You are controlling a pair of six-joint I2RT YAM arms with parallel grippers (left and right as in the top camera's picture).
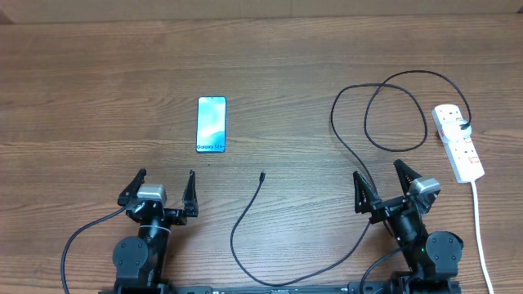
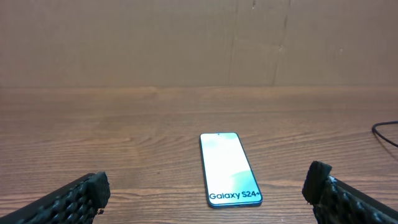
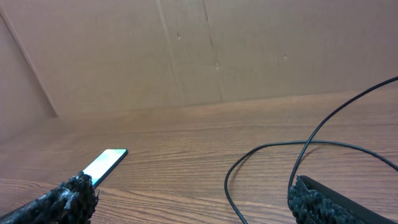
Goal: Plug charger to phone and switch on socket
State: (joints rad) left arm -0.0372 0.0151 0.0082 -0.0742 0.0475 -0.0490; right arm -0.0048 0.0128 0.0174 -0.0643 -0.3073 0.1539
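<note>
The phone lies flat on the wooden table, blue-teal screen up, its "Galaxy S24+" edge toward the arms; it also shows in the left wrist view and at the left of the right wrist view. The charger is a thin black cable that loops from the socket at the right, runs down past the right arm and back up to its connector tip. My left gripper stands open just short of the phone, nothing between its fingers. My right gripper is open too, with the cable ahead of it.
The white power strip carries small red switches and a black plug; its white cord runs down the right side to the table's front edge. A brown cardboard wall closes off the far side of the table.
</note>
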